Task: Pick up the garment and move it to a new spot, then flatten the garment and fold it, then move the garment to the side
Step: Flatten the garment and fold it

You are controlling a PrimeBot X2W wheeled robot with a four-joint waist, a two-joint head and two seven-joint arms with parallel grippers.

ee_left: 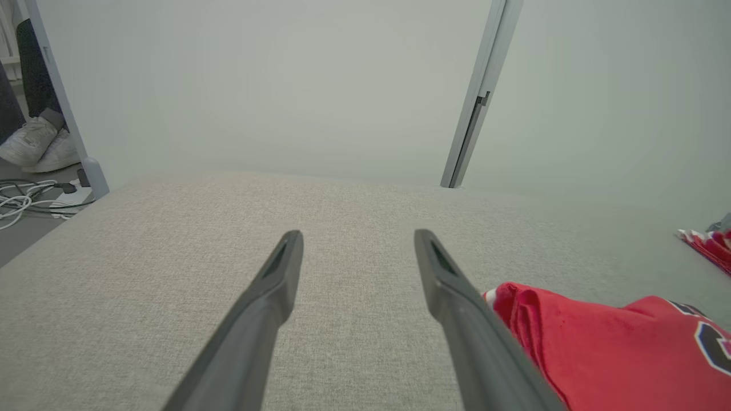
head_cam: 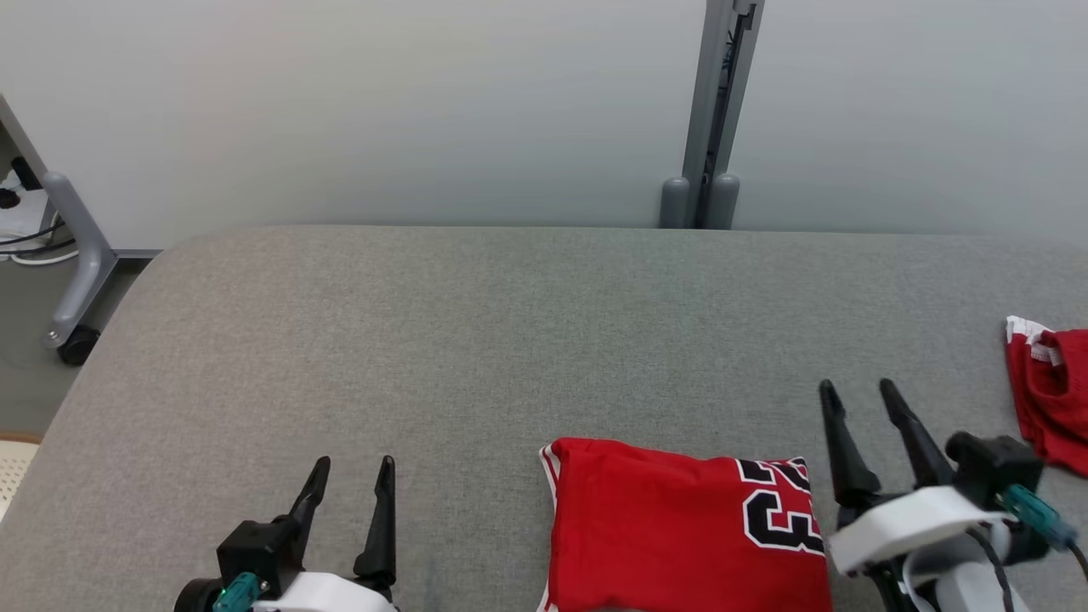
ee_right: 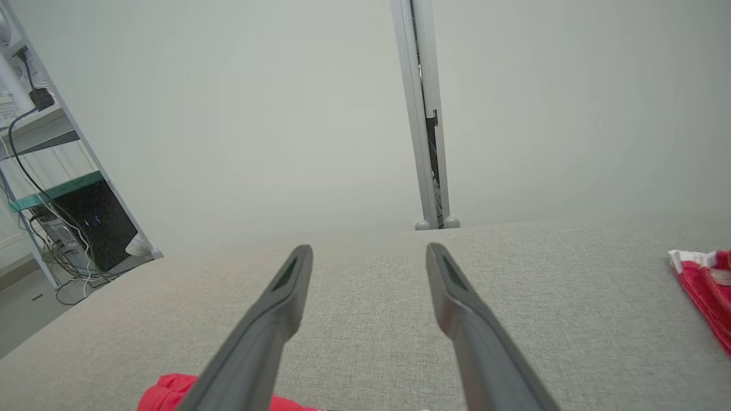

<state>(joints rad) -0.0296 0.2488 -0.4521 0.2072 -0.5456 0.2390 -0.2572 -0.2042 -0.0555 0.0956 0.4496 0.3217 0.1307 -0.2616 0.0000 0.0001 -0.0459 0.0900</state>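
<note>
jaws left and right gape wide, gripping nothing, either side of the folded red garment [head_cam: 663, 527].

Folded red garment [head_cam: 663, 527] cropped by the head view's bottom edge, black number only partly legible. Second red garment [head_cam: 1054, 399] cut by the right edge. In left wrist view, a person's white shoes [ee_left: 40, 149] clipped at the left border.

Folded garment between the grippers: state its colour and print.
The folded garment is red with black, white-outlined numerals; the head view shows it best.
</note>
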